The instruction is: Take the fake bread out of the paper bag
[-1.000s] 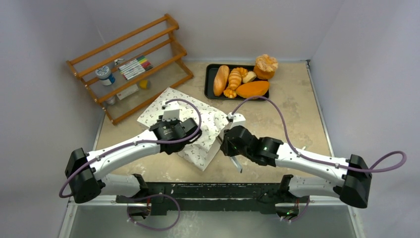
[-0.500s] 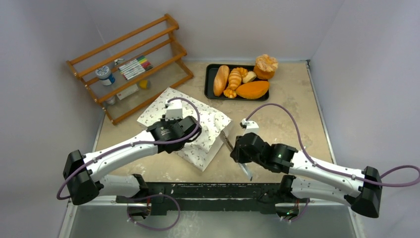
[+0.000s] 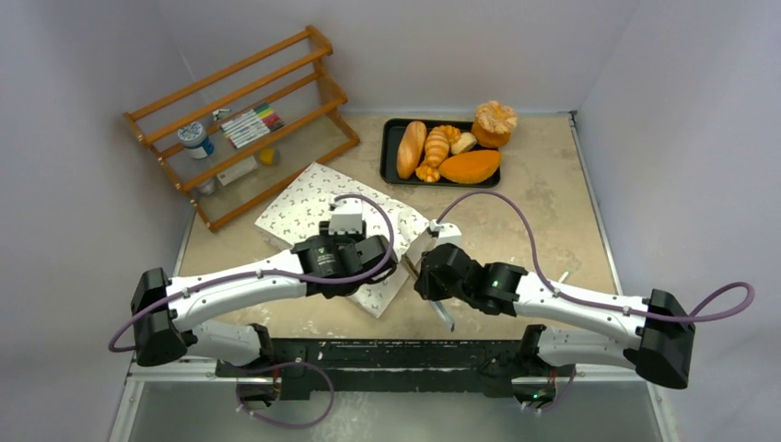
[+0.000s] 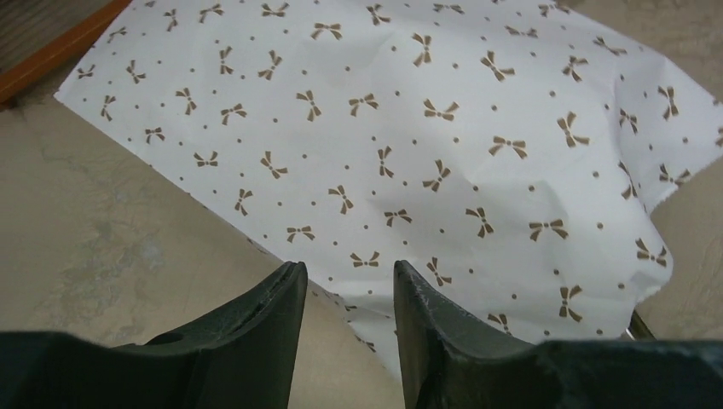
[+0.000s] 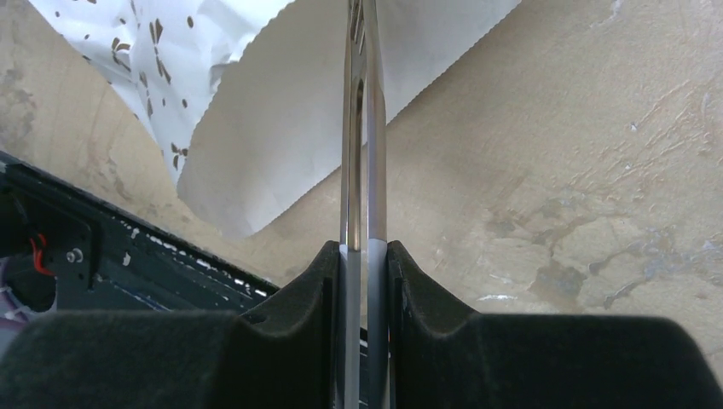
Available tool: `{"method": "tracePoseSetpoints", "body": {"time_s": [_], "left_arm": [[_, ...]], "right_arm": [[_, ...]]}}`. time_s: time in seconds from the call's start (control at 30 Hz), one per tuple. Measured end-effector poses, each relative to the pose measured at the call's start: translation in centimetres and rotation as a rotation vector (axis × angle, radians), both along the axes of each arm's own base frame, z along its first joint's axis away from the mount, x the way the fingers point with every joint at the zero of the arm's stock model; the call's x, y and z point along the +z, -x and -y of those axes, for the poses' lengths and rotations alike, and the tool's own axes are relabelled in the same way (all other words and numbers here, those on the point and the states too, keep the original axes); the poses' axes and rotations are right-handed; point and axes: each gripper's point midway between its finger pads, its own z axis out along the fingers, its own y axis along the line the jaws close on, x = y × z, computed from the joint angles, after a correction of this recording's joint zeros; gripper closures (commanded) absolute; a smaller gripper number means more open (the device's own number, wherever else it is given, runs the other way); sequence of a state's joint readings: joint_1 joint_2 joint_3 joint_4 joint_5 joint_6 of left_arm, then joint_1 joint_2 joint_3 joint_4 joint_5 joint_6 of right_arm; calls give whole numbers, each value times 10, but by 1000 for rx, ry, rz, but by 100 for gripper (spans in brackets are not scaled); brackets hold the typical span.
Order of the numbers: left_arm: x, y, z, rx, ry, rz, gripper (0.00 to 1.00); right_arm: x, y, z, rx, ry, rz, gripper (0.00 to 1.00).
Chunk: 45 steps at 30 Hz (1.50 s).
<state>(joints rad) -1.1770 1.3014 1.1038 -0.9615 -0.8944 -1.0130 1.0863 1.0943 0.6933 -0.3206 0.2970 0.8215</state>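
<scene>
The paper bag (image 3: 304, 207), off-white with small brown bow marks, lies flat on the table at centre left. My left gripper (image 3: 364, 276) hovers over its near left edge. In the left wrist view its jaws (image 4: 349, 277) stand open with nothing between them, above the bag (image 4: 426, 128) and the bare table. My right gripper (image 3: 433, 276) is shut on metal tongs (image 3: 445, 318) just right of the bag. Seen from the right wrist, the tongs (image 5: 362, 128) point at the bag's open mouth (image 5: 273, 128). Several fake breads (image 3: 442, 152) lie on the black tray. No bread shows inside the bag.
The black tray (image 3: 389, 152) sits at the back centre, with a round bun (image 3: 495, 122) at its right end. A wooden rack (image 3: 239, 120) holding markers and a jar stands at the back left. Grey walls close in on both sides.
My left gripper slid right along the bag toward its near edge and its jaws spread wider. The right arm swung right with the tongs, then came back to the bag's mouth.
</scene>
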Motion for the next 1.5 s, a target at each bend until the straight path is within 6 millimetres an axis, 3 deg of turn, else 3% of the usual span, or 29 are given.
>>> {"method": "tracePoseSetpoints", "body": {"time_s": [0.13,0.27,0.4,0.5,0.63,0.8,0.9,1.17,1.5], "left_arm": [[14,-21,-27,187,67,84,47],[28,-48,-71,425,225,177,43],[39,-58,-126,646,377,283,41],[41,-66,-146,752,430,331,40],[24,-77,-170,872,441,341,40],[-16,-84,-220,1066,436,287,40],[-29,-86,-244,1151,434,268,40],[-50,-91,-274,1241,513,220,36],[-76,-86,-267,1232,725,132,35]], "right_arm": [[7,2,-1,8,-19,12,100],[16,5,-2,14,-48,24,100],[16,7,-3,21,-49,25,100],[17,8,-4,25,-49,26,100],[20,8,-7,29,-53,31,100],[28,5,-12,30,-64,38,100],[26,5,-13,29,-60,36,100],[24,6,-14,33,-55,34,100],[21,5,-13,30,-41,32,100]]}}
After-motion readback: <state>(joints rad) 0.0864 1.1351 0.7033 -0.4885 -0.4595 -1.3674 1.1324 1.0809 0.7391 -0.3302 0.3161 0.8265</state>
